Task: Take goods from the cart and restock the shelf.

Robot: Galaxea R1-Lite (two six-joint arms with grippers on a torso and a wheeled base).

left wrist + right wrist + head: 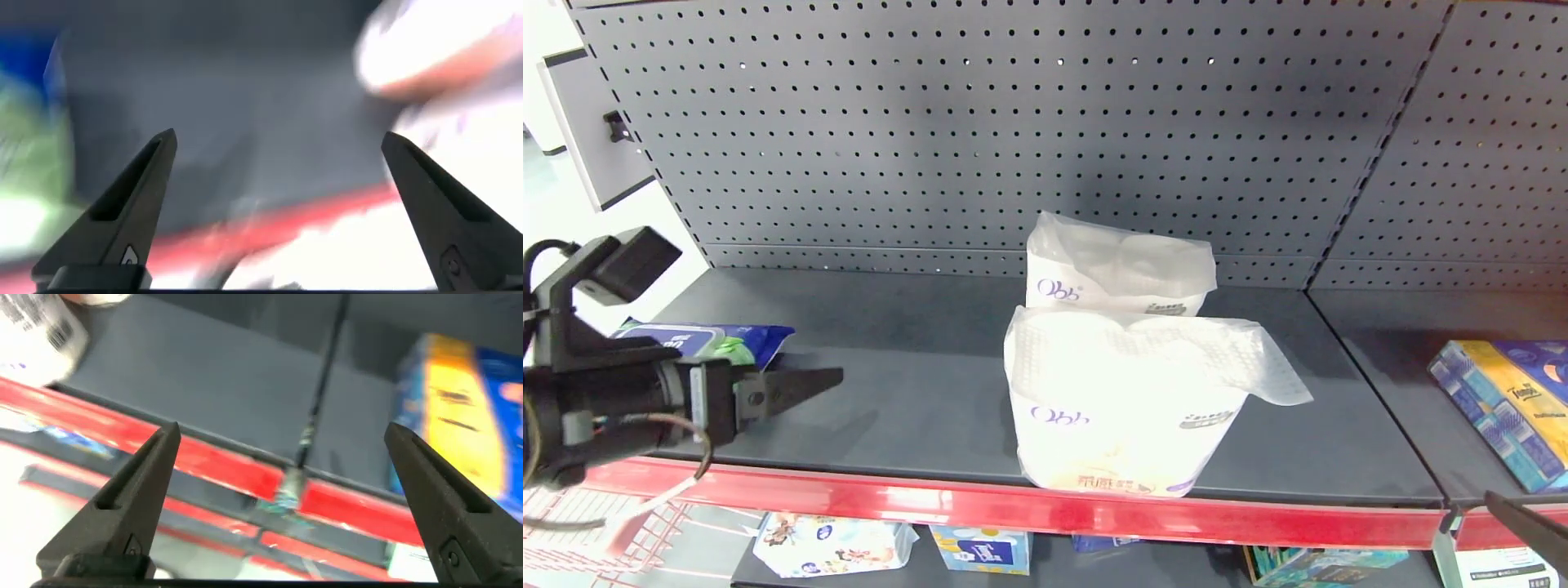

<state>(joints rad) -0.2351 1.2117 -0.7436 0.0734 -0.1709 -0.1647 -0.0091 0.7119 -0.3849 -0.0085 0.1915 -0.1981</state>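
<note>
Two white packs of paper rolls stand on the grey shelf point(915, 392), the front pack point(1127, 400) at the red front edge and the rear pack point(1115, 265) behind it by the pegboard. My left gripper point(829, 380) hovers over the shelf's left front, open and empty, left of the front pack point(458, 106). A blue-green wipes pack point(715, 343) lies behind it. My right gripper point(282, 441) is open and empty, in front of the red shelf edge point(229, 469); one fingertip point(1523, 514) shows at the lower right.
A blue and yellow tissue pack point(1511, 408) lies on the right shelf section point(466, 408). A divider post point(315, 416) separates the two sections. Goods sit on the lower shelf point(833, 543). A red wire cart point(572, 531) is at the lower left.
</note>
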